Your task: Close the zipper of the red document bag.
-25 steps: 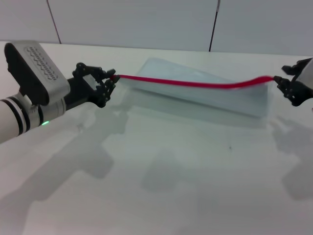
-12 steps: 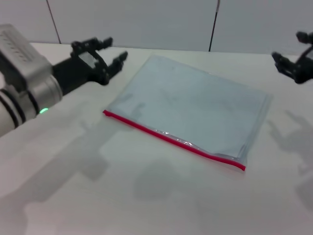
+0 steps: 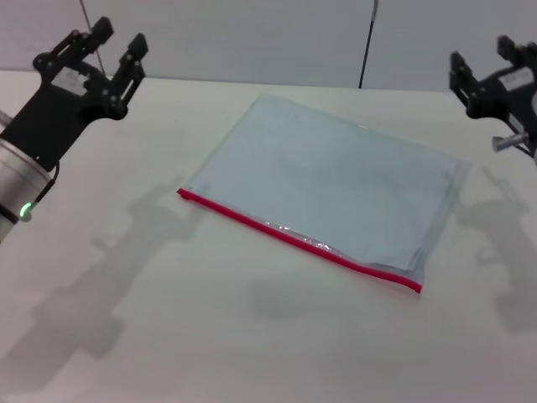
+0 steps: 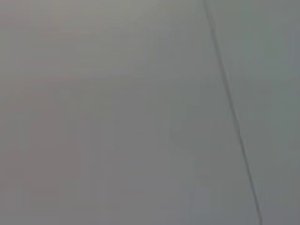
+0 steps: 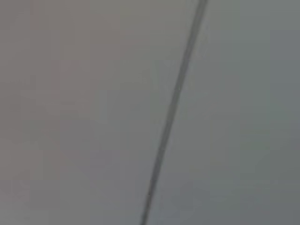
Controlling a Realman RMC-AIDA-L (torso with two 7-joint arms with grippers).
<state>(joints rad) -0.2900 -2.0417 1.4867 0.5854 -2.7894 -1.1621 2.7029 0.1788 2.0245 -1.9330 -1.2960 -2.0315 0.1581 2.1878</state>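
Note:
The red document bag [image 3: 336, 180] lies flat on the white table, a pale translucent pouch. Its zipper [image 3: 294, 238] is a thin red strip along the near long edge, running from left to lower right. My left gripper [image 3: 107, 46] is raised at the far left, well clear of the bag, open and holding nothing. At the far right my right gripper [image 3: 480, 60] is also lifted away from the bag, open and empty. Both wrist views show only a grey wall with a dark seam.
The white table [image 3: 252, 327] stretches wide in front of the bag. A panelled wall [image 3: 252, 34] with dark seams stands behind the table. Shadows of both arms fall on the tabletop.
Both grippers let go of the zipper ends and rose up and outward. The bag dropped flat onto the table with its red edge now nearest me.

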